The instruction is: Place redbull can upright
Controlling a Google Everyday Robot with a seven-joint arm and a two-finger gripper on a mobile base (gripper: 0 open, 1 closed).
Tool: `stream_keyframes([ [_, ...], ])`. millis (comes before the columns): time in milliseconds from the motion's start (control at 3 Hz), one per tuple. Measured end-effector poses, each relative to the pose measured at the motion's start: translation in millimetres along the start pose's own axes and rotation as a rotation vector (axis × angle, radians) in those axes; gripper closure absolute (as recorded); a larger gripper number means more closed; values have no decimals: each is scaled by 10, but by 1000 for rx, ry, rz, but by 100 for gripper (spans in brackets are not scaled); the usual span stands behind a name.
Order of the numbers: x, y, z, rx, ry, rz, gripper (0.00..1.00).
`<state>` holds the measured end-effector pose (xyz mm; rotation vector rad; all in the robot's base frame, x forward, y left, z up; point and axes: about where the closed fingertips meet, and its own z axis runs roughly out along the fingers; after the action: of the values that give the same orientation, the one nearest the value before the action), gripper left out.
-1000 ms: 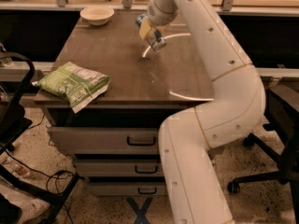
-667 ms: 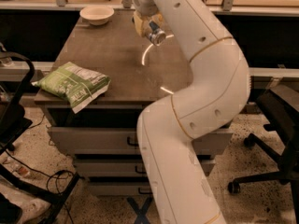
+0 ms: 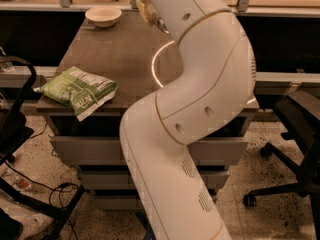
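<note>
One bowl (image 3: 103,16), one green bag (image 3: 77,90), gripper (image 3: 154,18) over far tabletop (image 3: 120,54)

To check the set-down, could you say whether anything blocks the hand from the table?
Nothing visible does: the hand hangs over bare table near the far edge; bowl and green bag lie apart, though the arm hides some tabletop.

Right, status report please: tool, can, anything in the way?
Tool at table's far end, near the bowl. Can in the gripper, arm partly hides it. Green bag front left, apart.
</note>
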<state>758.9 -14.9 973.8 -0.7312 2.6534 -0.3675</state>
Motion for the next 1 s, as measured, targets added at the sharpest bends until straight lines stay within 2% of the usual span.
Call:
stream_keyframes([
  [333, 155, -177, -381, -30, -41, 59, 100],
  [667, 412, -417, -753, -122, -119, 120, 100],
  [1000, 617, -567, -1114, -154, -172, 160, 100],
])
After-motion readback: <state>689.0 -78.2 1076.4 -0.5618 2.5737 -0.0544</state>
